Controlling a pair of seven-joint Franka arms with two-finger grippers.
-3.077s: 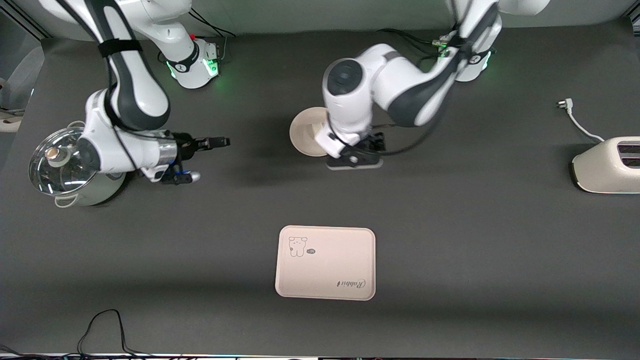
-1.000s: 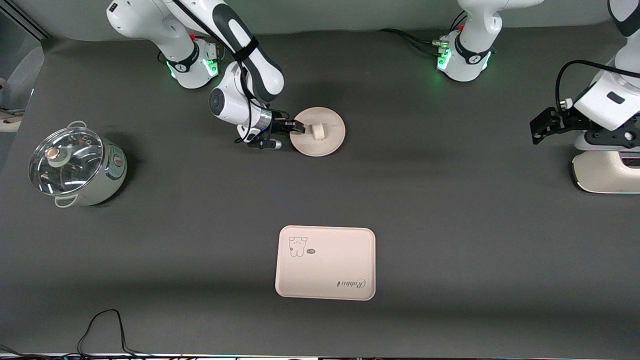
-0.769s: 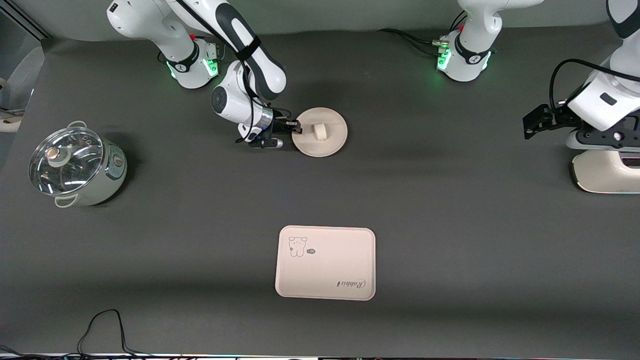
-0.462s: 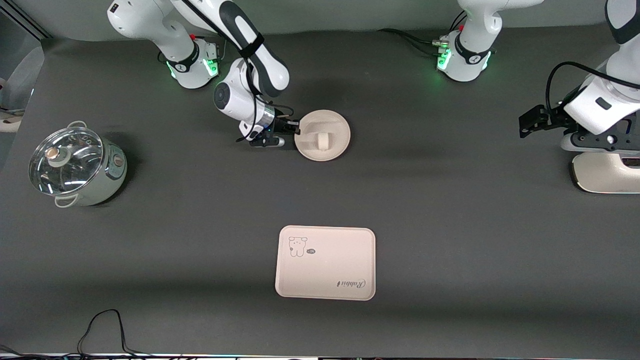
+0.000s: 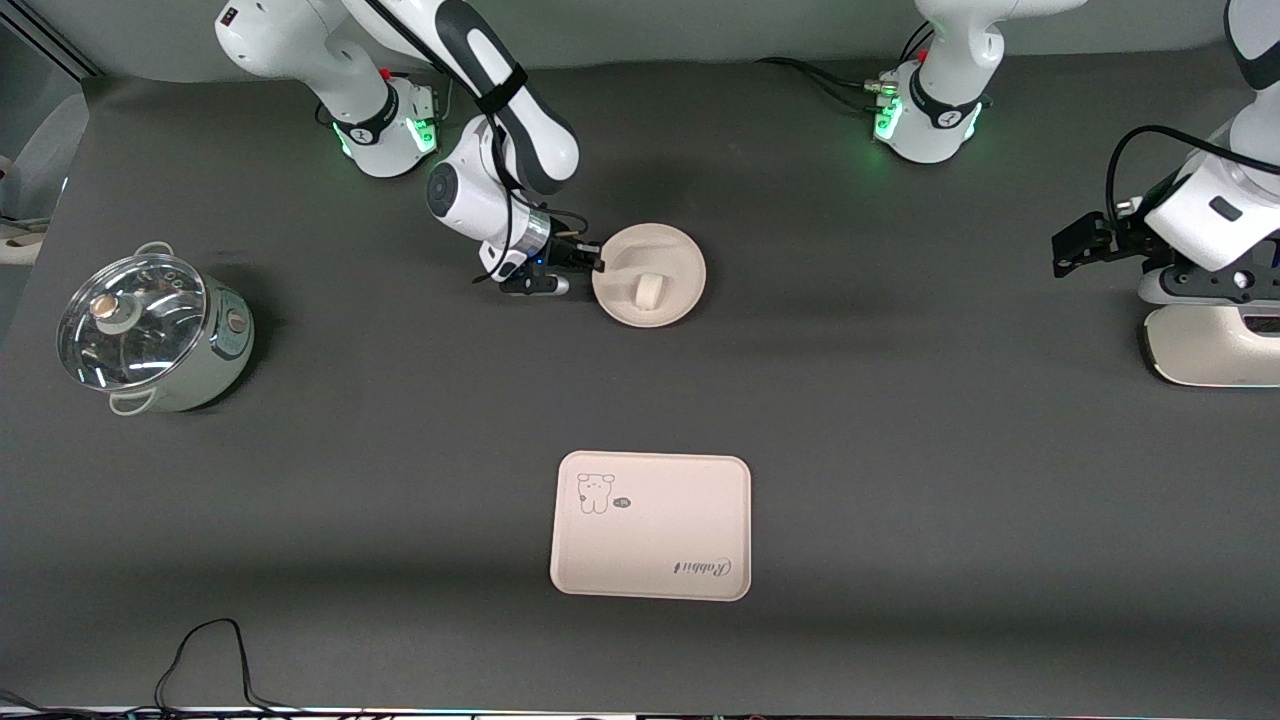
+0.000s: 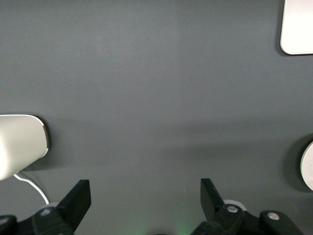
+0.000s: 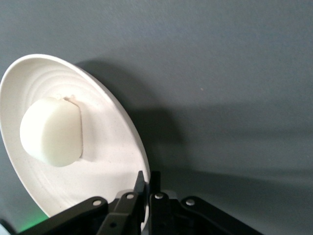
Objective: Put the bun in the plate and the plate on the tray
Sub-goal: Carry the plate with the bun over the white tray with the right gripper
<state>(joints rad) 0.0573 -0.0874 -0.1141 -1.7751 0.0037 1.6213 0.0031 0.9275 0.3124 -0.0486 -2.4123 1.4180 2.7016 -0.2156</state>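
the right pincer (image 5: 594, 264) is pinched shut on the rim of the plate (image 5: 672, 262), low over the surface (image 5: 400, 420) toward its robot-side edge. the bun (image 5: 647, 291) sits in the plate. the tray (image 5: 650, 526) lies near the camera-side edge. the left pincer (image 5: 1068, 250) hangs spread wide and empty over the toaster (image 5: 1215, 345).

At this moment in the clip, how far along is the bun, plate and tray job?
Done: the bun lies in the plate. In hand: the right end effector is shut on the plate's rim, at the rim's edge toward the right arm's end. Left: the plate must go onto the tray, which lies bare, nearer the front camera. The left end effector waits open over the table beside the toaster.
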